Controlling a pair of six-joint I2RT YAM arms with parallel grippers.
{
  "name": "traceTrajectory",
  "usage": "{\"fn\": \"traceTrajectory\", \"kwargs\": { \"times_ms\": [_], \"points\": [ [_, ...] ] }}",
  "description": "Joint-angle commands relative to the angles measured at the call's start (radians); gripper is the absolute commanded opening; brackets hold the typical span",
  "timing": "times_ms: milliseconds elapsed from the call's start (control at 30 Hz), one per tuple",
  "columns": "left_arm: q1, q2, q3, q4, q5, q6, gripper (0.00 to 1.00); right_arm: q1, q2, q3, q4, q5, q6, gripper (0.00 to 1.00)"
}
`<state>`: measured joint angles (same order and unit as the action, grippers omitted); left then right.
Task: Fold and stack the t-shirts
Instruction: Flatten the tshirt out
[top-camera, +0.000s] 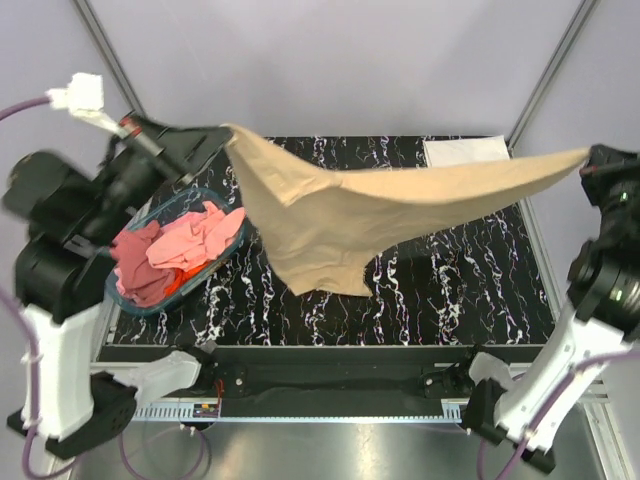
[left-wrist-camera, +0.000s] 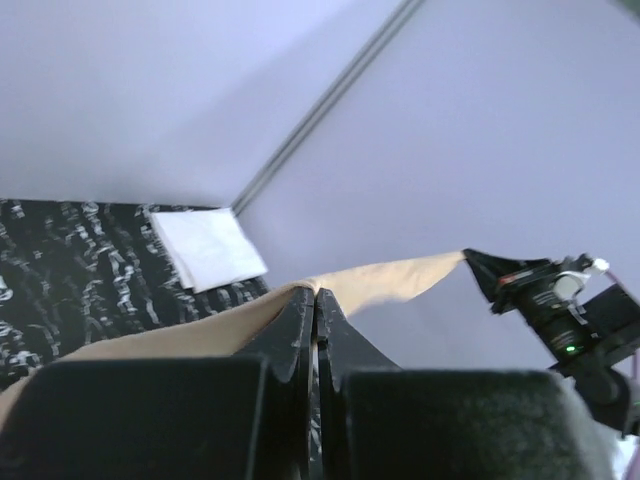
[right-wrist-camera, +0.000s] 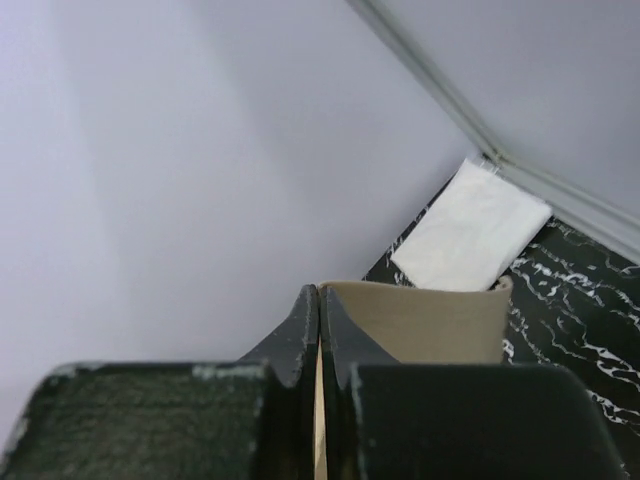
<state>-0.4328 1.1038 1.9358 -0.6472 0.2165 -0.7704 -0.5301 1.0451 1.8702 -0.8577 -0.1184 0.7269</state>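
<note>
1. The black marbled table (top-camera: 450, 290) spreads below me.
2. The tan t-shirt (top-camera: 340, 225) hangs stretched in the air above it. My left gripper (top-camera: 222, 132) and right gripper (top-camera: 588, 160) each pinch one end, jaws pressed together on the cloth.
3. The blue plastic basket (top-camera: 205, 275), on the table's left side, holds crumpled pink t-shirts (top-camera: 175, 250).
4. The folded white t-shirt (top-camera: 465, 150) lies at the far right corner.

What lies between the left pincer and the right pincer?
The tan t-shirt, stretched in the air; left pincer and right pincer each grip one end. The top view shows it.
</note>
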Motion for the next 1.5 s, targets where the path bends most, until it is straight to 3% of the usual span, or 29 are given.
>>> {"fn": "traceTrajectory", "kwargs": {
  "times_ms": [0, 167, 433, 567, 667, 833, 1033, 1200, 1333, 1467],
  "points": [
    [0.000, -0.094, 0.008, 0.030, 0.064, -0.069, 0.00, -0.001, -0.112, 0.060, -0.096, 0.170, 0.003, 0.00],
    [0.000, -0.162, 0.078, 0.026, 0.101, -0.093, 0.00, -0.002, -0.178, 0.183, -0.144, 0.212, 0.029, 0.00],
    [-0.001, -0.127, 0.137, 0.024, 0.066, -0.043, 0.00, 0.001, -0.065, 0.463, -0.222, 0.275, -0.043, 0.00],
    [-0.001, -0.039, 0.137, 0.026, -0.020, 0.071, 0.00, -0.001, -0.002, 0.400, -0.201, 0.235, -0.046, 0.00],
    [0.000, 0.051, 0.143, 0.018, -0.129, 0.178, 0.00, -0.001, 0.004, 0.249, -0.072, 0.134, -0.024, 0.00],
    [0.014, 0.237, 0.259, 0.018, -0.195, 0.258, 0.00, 0.001, 0.145, 0.164, 0.051, 0.040, 0.017, 0.00],
    [0.077, 0.447, 0.367, 0.024, -0.142, 0.260, 0.00, -0.001, 0.418, 0.269, 0.051, -0.130, 0.074, 0.00],
    [0.173, 0.551, 0.405, 0.026, -0.014, 0.200, 0.00, -0.001, 0.572, 0.418, -0.024, -0.211, -0.012, 0.00],
    [0.203, 0.510, 0.400, 0.027, 0.026, 0.198, 0.00, -0.001, 0.632, 0.646, -0.135, -0.202, -0.087, 0.00],
    [0.204, 0.398, 0.368, 0.037, 0.044, 0.200, 0.00, -0.001, 0.552, 0.649, -0.178, -0.149, -0.130, 0.00]
  ]
}}
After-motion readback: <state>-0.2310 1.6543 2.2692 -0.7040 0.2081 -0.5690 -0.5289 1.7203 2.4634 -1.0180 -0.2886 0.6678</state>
